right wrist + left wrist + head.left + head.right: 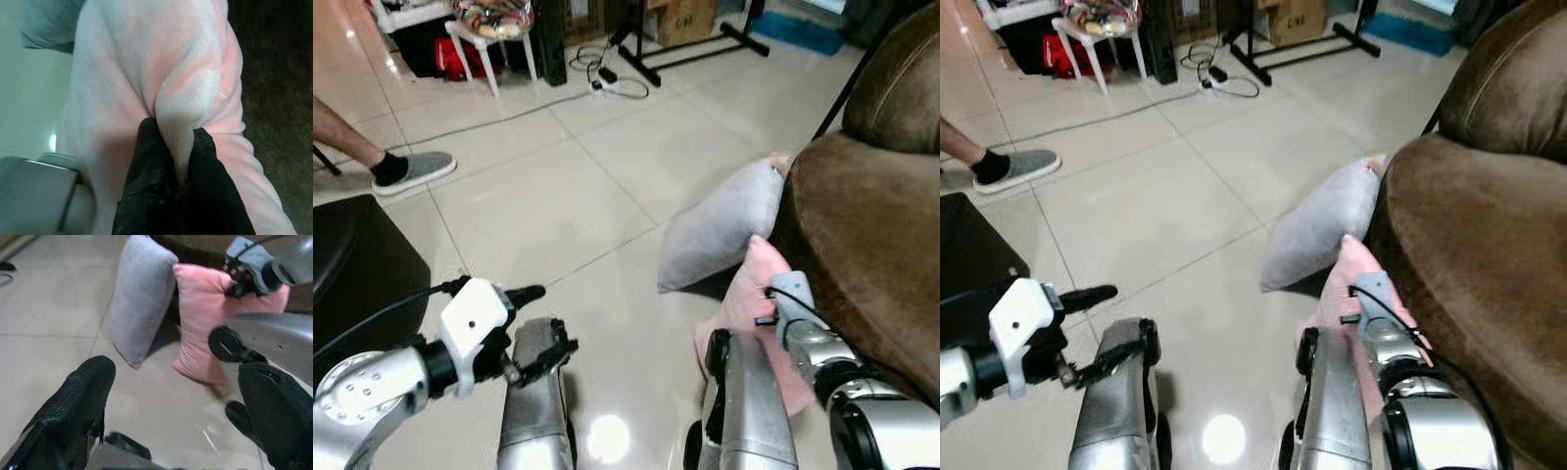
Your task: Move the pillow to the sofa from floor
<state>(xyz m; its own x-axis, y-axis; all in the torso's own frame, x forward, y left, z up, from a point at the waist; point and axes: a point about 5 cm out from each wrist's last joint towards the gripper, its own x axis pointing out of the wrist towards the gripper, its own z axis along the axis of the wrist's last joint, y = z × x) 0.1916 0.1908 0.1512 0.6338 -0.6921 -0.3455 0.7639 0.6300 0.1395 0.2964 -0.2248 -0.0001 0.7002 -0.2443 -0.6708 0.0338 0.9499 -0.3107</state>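
At the lower right of the left eye view the pink pillow (751, 304) stands on the tiled floor (558, 196), leaning against the front of the brown sofa (871, 225), with a grey pillow (720, 227) propped just beside it toward the middle of the frame, also against the sofa. The right end effector (176, 139) is clenched on the pink pillow: in the right wrist view its two black fingers (151, 166) pinch a raised fold of the pink fabric between them, with the dark sofa along the right edge. The left end effector (176, 396) sits at the lower left of the left eye view, low over the floor and well apart from both pillows, its fingers spread wide and grasping nothing. In the upper left of the left eye view a person's foot in a grey shoe (416, 171) rests on the tiles, and a white stool (489, 44) and a black stand (690, 44) stand along the top of the frame
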